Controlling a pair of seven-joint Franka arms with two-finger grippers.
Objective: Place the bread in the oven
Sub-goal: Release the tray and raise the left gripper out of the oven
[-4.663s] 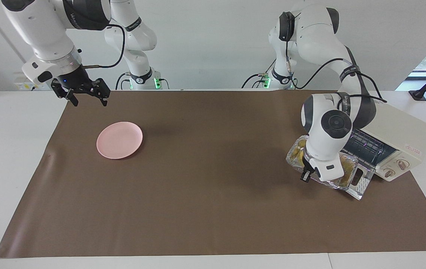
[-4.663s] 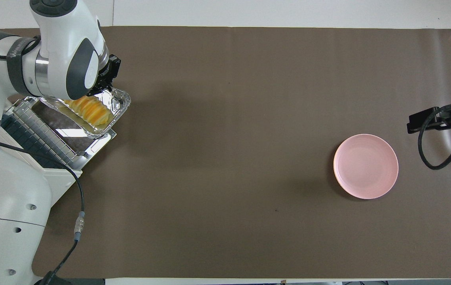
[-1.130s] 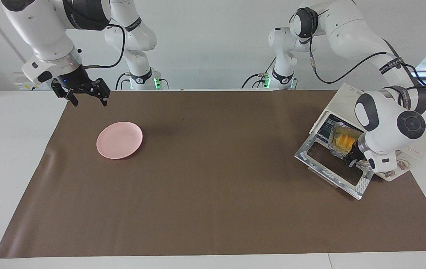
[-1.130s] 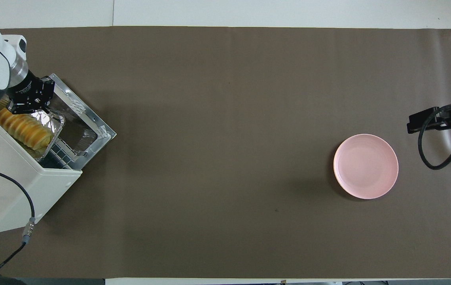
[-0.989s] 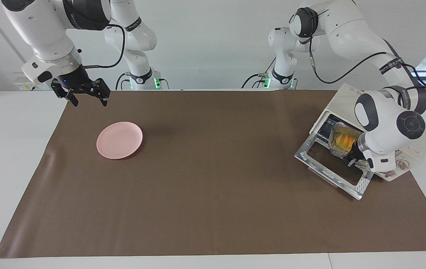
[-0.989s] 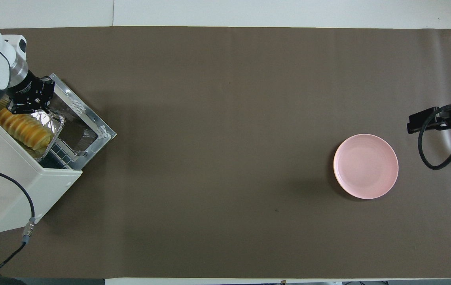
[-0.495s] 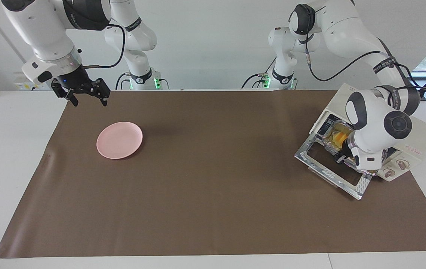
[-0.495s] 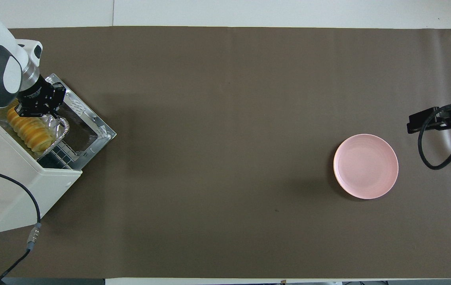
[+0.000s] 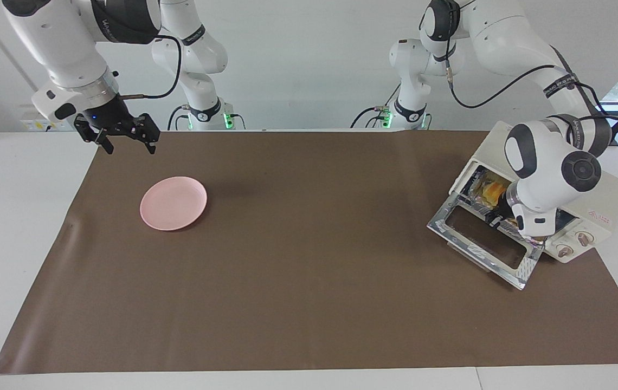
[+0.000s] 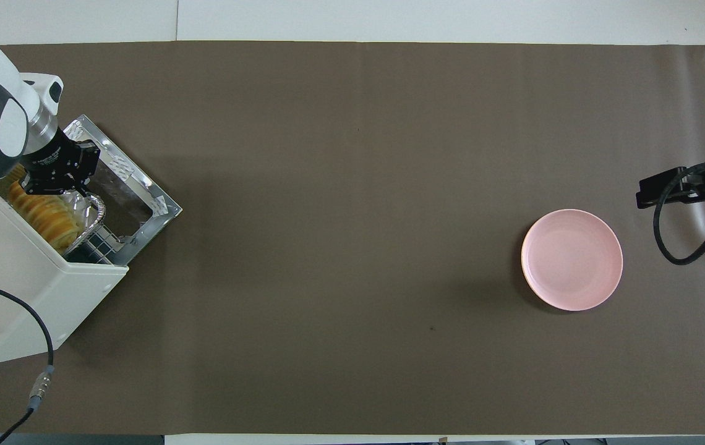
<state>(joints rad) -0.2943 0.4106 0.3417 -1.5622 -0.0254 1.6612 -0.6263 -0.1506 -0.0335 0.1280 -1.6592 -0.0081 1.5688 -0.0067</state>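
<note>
Left fingers pinching foil tray rim, bread inside oven, right fingers spread, waiting.

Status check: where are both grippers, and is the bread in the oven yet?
Left gripper shut at the oven mouth, against the foil tray. Bread on that tray, mostly inside; door down. Right gripper open, waiting above the table's edge near the pink plate. Nothing blocking.

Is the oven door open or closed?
Open. The oven door lies folded down flat, and the bread shows inside the opening.
</note>
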